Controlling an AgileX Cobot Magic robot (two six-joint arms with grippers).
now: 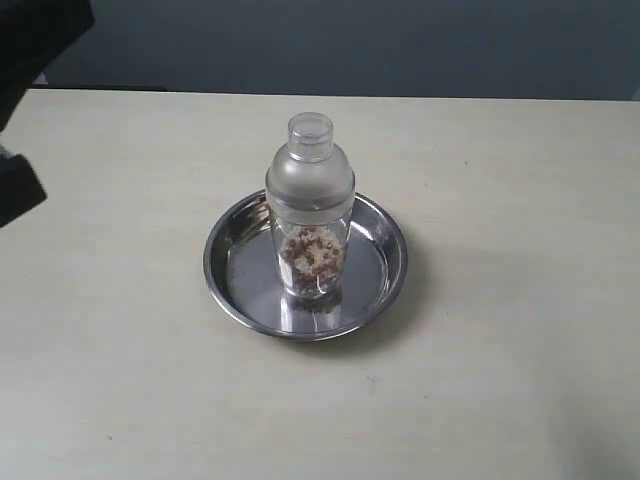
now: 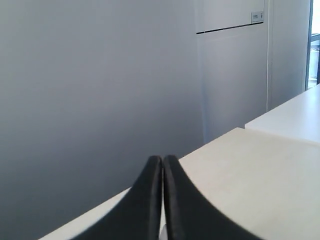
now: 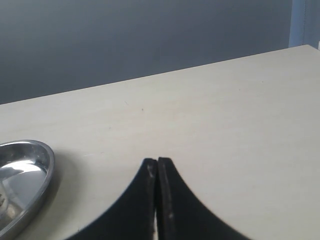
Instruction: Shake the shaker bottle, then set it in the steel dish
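Note:
The shaker bottle (image 1: 310, 205) stands upright inside the steel dish (image 1: 230, 270) at the table's middle, brownish grains in its lower half. Nothing holds it. Dark parts of the left arm (image 1: 25, 110) show at the exterior view's far left edge; its gripper is partly seen there. In the left wrist view my left gripper (image 2: 162, 159) is shut with nothing in it, above a table edge facing a grey wall. My right gripper (image 3: 157, 161) is shut and empty, over bare table, with the steel dish's rim (image 3: 42, 172) off to one side. A bit of the bottle shows at the right wrist view's left edge.
The pale table (image 1: 500, 300) stretches around the dish on all sides. A grey wall (image 1: 350, 40) runs behind its far edge. A second white tabletop (image 2: 295, 115) adjoins in the left wrist view.

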